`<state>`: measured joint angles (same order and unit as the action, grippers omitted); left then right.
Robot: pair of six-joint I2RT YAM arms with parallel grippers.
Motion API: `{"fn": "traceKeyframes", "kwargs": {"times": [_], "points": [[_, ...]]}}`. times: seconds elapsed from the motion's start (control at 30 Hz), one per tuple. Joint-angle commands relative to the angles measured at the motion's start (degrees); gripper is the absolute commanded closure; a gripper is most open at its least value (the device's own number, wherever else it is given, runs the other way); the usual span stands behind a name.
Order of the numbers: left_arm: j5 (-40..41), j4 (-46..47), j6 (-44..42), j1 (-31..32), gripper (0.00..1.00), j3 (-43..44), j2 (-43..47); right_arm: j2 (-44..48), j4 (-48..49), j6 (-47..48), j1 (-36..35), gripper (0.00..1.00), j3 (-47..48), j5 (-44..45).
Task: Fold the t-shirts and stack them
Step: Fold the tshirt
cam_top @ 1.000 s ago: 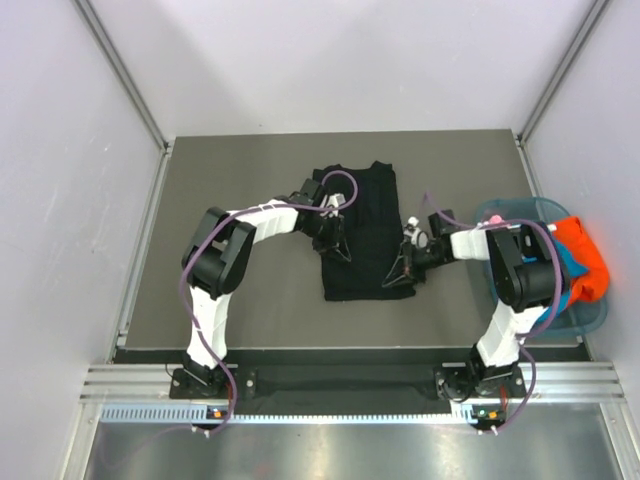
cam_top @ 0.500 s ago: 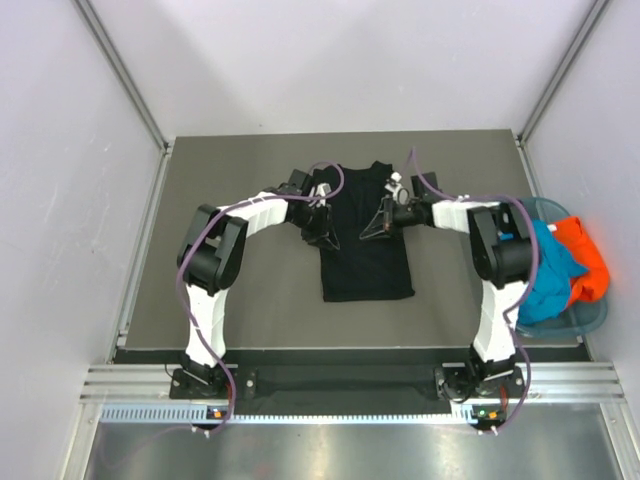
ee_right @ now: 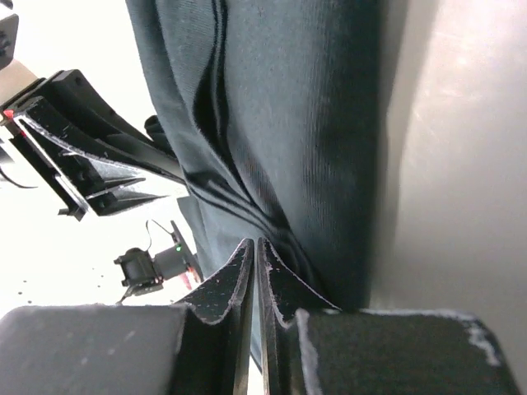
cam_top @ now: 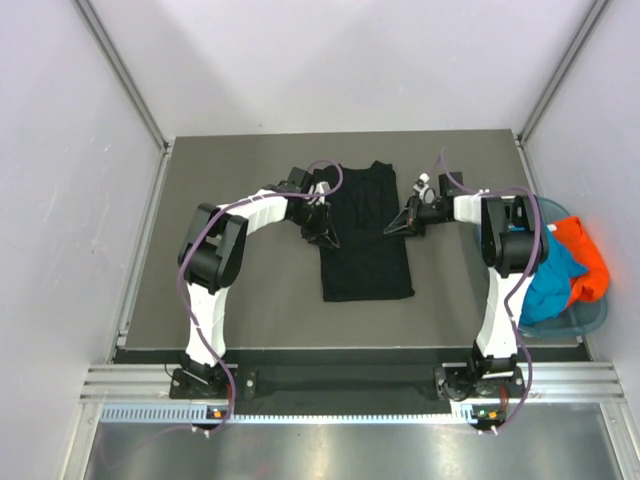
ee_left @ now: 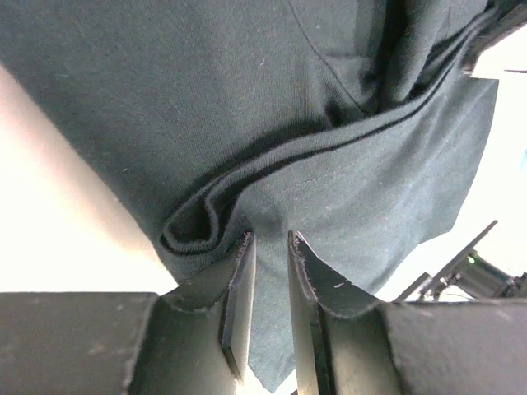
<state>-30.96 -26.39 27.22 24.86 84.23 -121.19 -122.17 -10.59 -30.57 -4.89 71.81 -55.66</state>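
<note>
The black t-shirt point(cam_top: 366, 240) lies folded into a long strip in the middle of the grey table point(cam_top: 240, 200). My left gripper point(cam_top: 326, 233) rests at its left edge; in the left wrist view point(ee_left: 269, 239) the jaws stand a narrow gap apart over the shirt's rolled fold point(ee_left: 198, 226). My right gripper point(cam_top: 396, 228) is at the shirt's right edge, shut, with its tips point(ee_right: 255, 243) against the black cloth point(ee_right: 313, 123). A teal-blue shirt point(cam_top: 548, 272) and an orange shirt point(cam_top: 584, 256) lie bunched in the basket. No pink shirt shows.
The translucent blue-green basket point(cam_top: 592, 322) sits at the table's right edge, beside the right arm. White walls with metal posts close in the table on three sides. The left gripper's fingers point(ee_right: 90, 164) show in the right wrist view.
My right gripper went from the shirt's lower right corner up over the shirt's middle, then out to its right edge. My left gripper shifted slightly left and stayed there.
</note>
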Motion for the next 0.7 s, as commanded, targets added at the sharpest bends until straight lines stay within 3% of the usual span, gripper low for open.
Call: {"fn": "traceKeyframes", "kwargs": {"times": [0.0,0.1,0.3,0.5,0.67], "points": [[5.1,-0.5,-0.4,0.8,0.71,1.3,3.8,5.9,-0.8,2.6,-0.7,0.94,1.5,1.7],[2.8,1.6,2.3,1.2,0.71,0.9,4.6,6.8,5.2,-2.0,-0.7,0.94,-0.7,0.4],[3.2,5.5,2.9,-0.2,0.71,-5.7,2.7,3.1,6.0,-1.0,1.5,0.95,-3.6,0.5],[8.2,0.9,-3.5,-2.4,0.71,-5.7,-0.1,1.1,-1.4,6.5,4.1,0.95,-3.7,3.8],[7.4,-1.5,-3.9,-2.3,0.70,-4.9,5.2,5.1,-12.4,12.2,3.7,0.95,0.0,11.3]]}}
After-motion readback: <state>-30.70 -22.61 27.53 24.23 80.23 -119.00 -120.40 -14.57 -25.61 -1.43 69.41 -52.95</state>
